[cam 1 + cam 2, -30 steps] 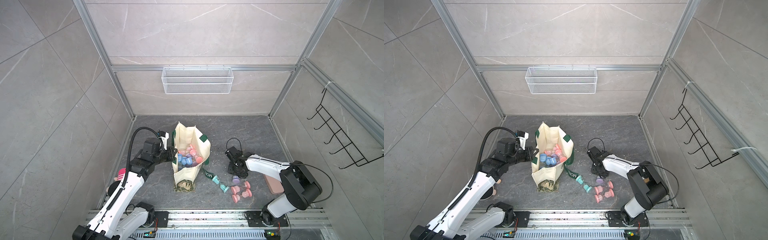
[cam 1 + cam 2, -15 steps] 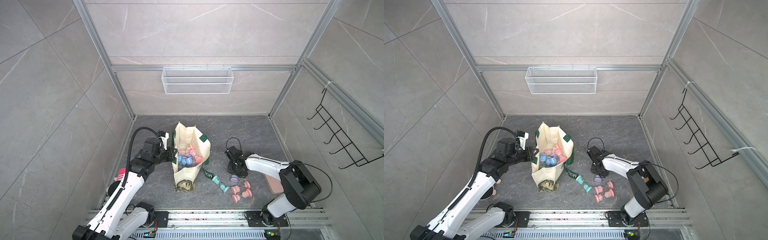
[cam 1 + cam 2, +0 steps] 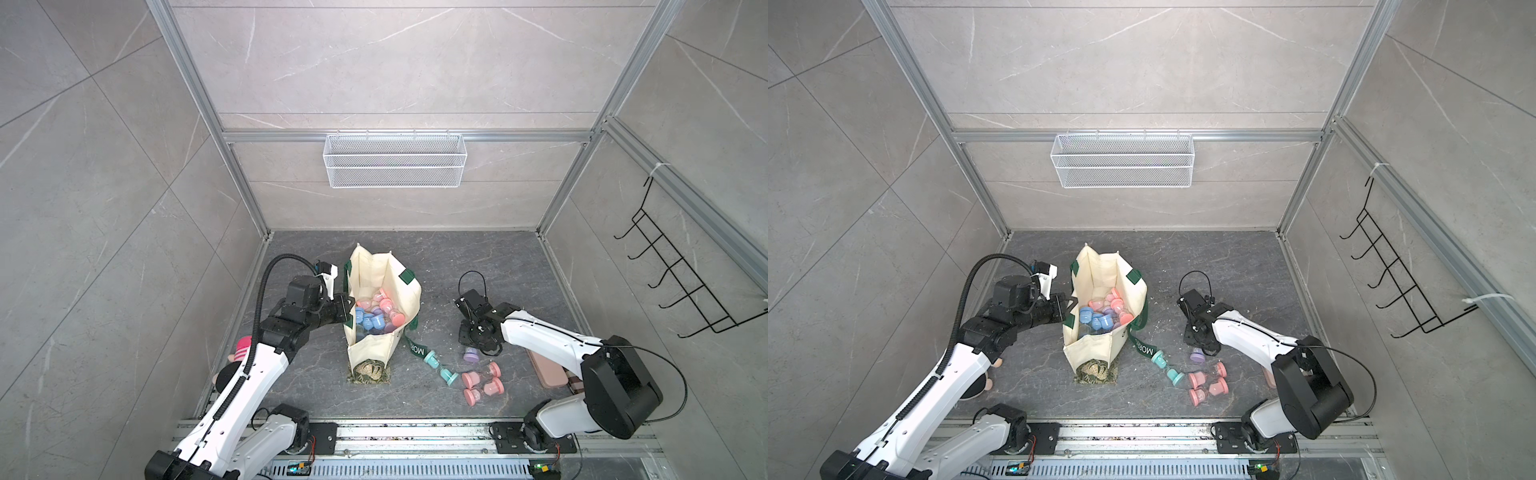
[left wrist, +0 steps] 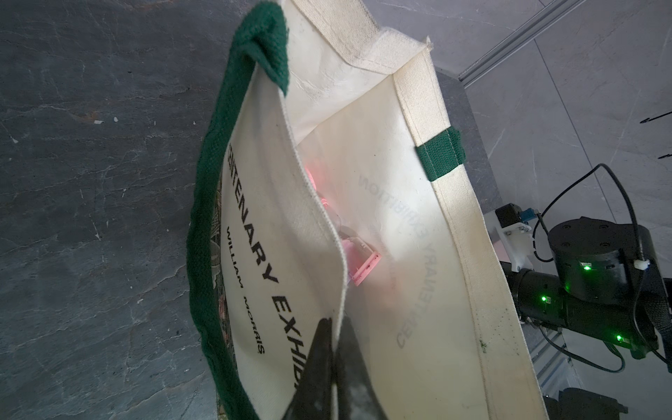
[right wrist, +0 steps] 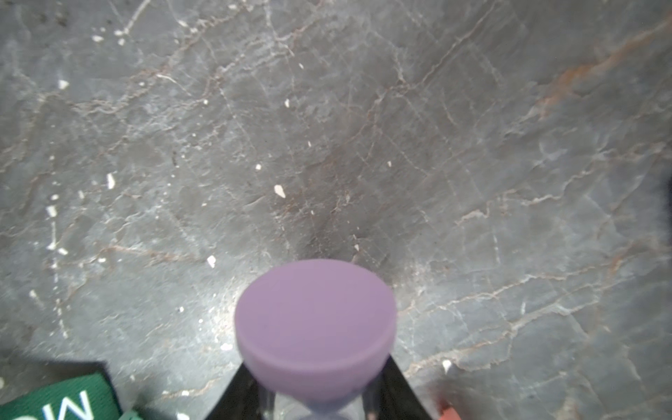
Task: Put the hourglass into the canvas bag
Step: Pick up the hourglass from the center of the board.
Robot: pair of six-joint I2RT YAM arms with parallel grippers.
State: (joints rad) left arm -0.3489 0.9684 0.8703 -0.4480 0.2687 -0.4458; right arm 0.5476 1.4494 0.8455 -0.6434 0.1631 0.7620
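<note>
floor (image 3: pixel 478 266) (image 3: pixel 1217 266): dark grey and marbled, inside a grey tiled enclosure where two robot arms work.
canvas bag (image 3: pixel 374 270) (image 3: pixel 1100 274) (image 4: pixel 400 163): cream with dark green straps, standing open near the middle of the floor, mouth facing up.
hourglasses in the bag (image 3: pixel 376 316) (image 3: pixel 1106 311): pink, blue and purple, piled at the bottom.
left gripper (image 3: pixel 348 309) (image 3: pixel 1068 309) (image 4: pixel 336 327): jaws pressed together on the rim of the bag wall nearest its arm, pinching the cloth.
purple hourglass (image 3: pixel 470 354) (image 3: pixel 1197 355) (image 5: pixel 316 320): on its side, outside the canvas bag and well to its side. It sits low over the floor, but whether it touches cannot be told.
right gripper (image 3: pixel 471 347) (image 3: pixel 1200 347) (image 5: pixel 316 403): pointing down over the purple hourglass, jaws clamped on its glass middle just beside one cap.
green strap (image 3: pixel 417 347) (image 3: pixel 1142 345) (image 5: pixel 54 403): lettered in white, trailing from the bag across the floor.
teal hourglass (image 3: pixel 438 365) (image 3: pixel 1167 365): lying on its side, one end just beside the green strap.
pink hourglasses (image 3: pixel 482 384) (image 3: pixel 1208 384): lying side by side near the teal hourglass.
pink case (image 3: pixel 548 370): flat on the floor, partly hidden under the right arm.
</note>
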